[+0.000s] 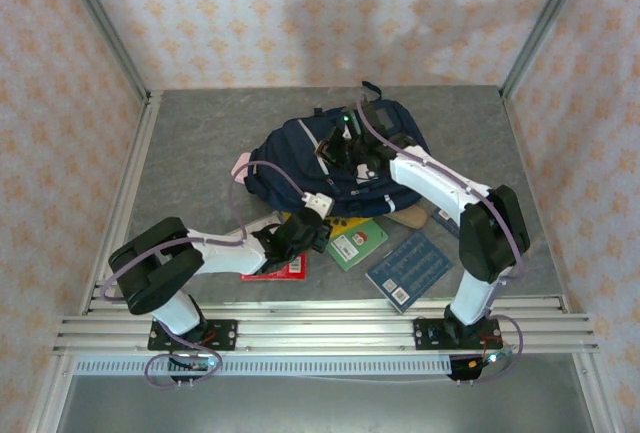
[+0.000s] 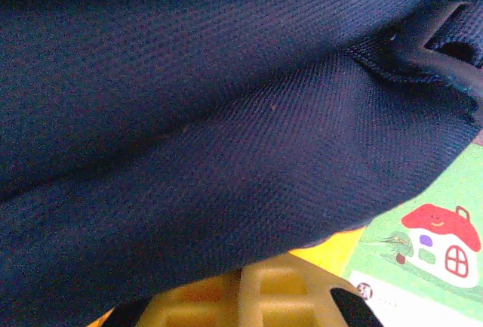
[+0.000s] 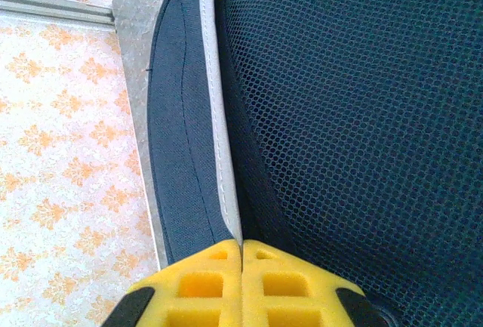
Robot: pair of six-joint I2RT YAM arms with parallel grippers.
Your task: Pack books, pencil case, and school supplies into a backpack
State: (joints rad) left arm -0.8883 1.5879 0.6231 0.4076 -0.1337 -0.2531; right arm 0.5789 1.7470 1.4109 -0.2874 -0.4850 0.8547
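Left gripper [image 2: 241, 278] shut, pinching backpack [image 1: 285, 153] hem | right gripper [image 3: 241, 248] clamped on its grey-striped rim | backpack mid table [image 1: 200, 133], green book [image 2: 430, 214] just beside | risk: thin fabric slips free when lifted, so the opening collapses before books enter

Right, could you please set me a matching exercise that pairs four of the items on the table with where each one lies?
Things:
1. backpack
2. green book
3. dark blue book
4. red packet

Places:
A. nearest the right arm's base
B. partly under the left arm
C. far middle of the table
D. between the red packet and the dark blue book

Pairs: 1-C, 2-D, 3-A, 4-B
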